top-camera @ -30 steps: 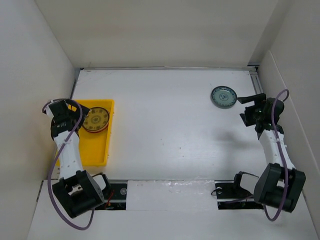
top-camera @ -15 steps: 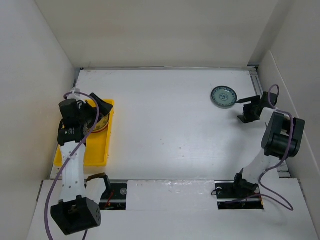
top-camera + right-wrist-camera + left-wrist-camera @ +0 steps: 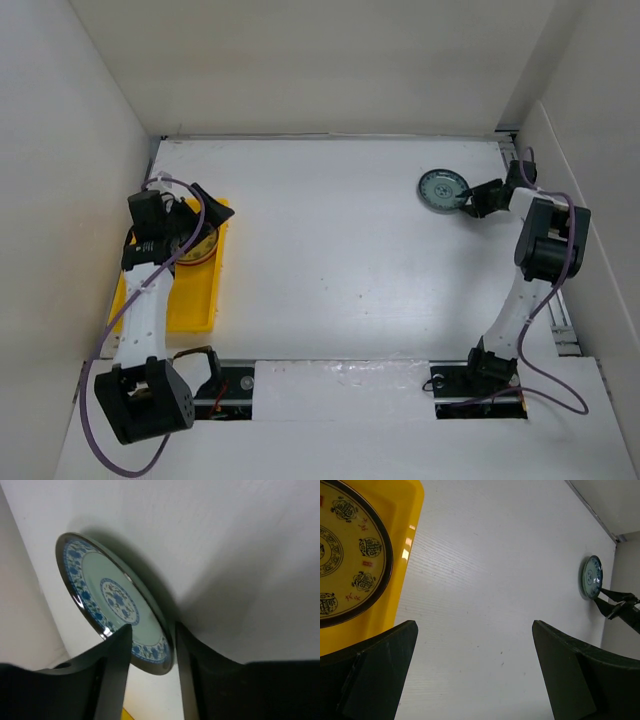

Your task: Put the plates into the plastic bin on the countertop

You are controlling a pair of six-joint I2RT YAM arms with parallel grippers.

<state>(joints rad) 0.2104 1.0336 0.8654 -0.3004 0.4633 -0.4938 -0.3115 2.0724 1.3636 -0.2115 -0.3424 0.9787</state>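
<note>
A teal-grey patterned plate (image 3: 442, 190) lies flat on the white countertop (image 3: 330, 250) at the back right. My right gripper (image 3: 473, 203) reaches it from the right. In the right wrist view the plate (image 3: 112, 597) has its near rim between the two fingers (image 3: 116, 670), one over its face and one behind the edge, with a little space left. The yellow plastic bin (image 3: 190, 300) sits at the left with a brown-gold patterned plate (image 3: 197, 246) inside. My left gripper (image 3: 196, 208) hovers over the bin's far end, wide open and empty (image 3: 475, 630).
White walls close in on the left, back and right. A metal rail runs along the right edge by the right arm. From the left wrist I see the bin's corner (image 3: 414, 510), its plate (image 3: 347, 565) and the far teal-grey plate (image 3: 592, 576).
My right gripper swung back and left to the teal-grey plate and narrowed its jaws around the rim. My left arm lifted and shifted over the bin's far end, staying open.
</note>
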